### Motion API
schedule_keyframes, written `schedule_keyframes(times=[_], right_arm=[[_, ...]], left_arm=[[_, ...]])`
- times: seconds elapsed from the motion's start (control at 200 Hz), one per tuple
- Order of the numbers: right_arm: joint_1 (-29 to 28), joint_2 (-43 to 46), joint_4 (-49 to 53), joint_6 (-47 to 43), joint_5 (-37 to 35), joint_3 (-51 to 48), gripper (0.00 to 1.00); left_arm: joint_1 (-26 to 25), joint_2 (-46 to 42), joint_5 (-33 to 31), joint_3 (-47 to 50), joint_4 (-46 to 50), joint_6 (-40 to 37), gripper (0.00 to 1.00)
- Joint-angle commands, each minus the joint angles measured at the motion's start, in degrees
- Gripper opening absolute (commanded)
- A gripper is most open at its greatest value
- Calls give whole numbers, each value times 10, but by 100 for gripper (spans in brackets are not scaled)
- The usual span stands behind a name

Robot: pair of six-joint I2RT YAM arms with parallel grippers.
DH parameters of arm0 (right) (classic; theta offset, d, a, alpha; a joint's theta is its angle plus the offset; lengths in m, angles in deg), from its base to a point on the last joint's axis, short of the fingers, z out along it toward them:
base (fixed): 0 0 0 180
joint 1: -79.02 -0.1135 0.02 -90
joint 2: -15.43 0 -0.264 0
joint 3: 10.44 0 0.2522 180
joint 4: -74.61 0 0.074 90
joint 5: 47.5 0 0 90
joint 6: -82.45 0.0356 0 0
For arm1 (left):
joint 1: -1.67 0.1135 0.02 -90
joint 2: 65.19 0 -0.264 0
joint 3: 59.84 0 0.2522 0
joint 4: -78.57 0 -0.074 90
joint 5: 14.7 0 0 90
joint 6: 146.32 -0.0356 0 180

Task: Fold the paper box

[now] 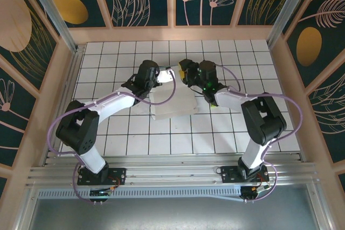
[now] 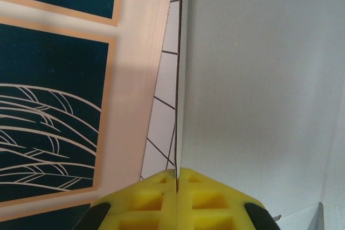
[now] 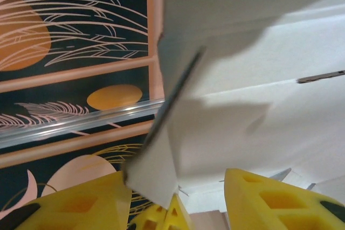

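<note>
From the top camera I see the paper box [image 1: 173,106] lying white side up on the tiled bench [image 1: 232,133], about mid-bench between my two arms, its far flap standing up off the surface. My left pincer [image 1: 163,74] is at that flap's left end. In the left wrist view its yellow fingers [image 2: 145,200] are pressed together with the thin edge of the cardboard nipped between them, and the white sheet [image 2: 259,79] rises to the right of the seam. My right pincer [image 1: 182,72] sits just beside it at the flap's right end. In the right wrist view its fingers [image 3: 269,200] stand apart, and a white flap corner [image 3: 153,179] hangs in the gap, close to the finger at the left of that view. I cannot tell whether either pad touches it.
</note>
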Motion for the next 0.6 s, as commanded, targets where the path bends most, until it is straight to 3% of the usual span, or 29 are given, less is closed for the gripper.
schedule_keyframes(times=[0.0, 0.06, 0.315, 0.43, 0.516, 0.596], right_arm=[[-7, -22, -45, 20, 5, 32, 49], [-10, -30, -56, 16, 2, 36, 48], [-16, -51, -58, 26, -18, 44, 16], [-16, -54, -55, 19, -26, 43, 6], [-16, -52, -70, 13, -34, 28, 0], [-9, -55, -91, 7, -31, 13, 0]], left_arm=[[-8, -9, -30, 7, -40, -32, 0], [-9, -8, -33, 7, -46, -36, 0], [-19, 0, -54, 9, -84, -46, 0], [-20, 8, -79, -11, -96, 6, 0], [-21, -8, -78, -19, -86, 92, 22], [-21, -41, -75, -40, -30, 257, 40]])
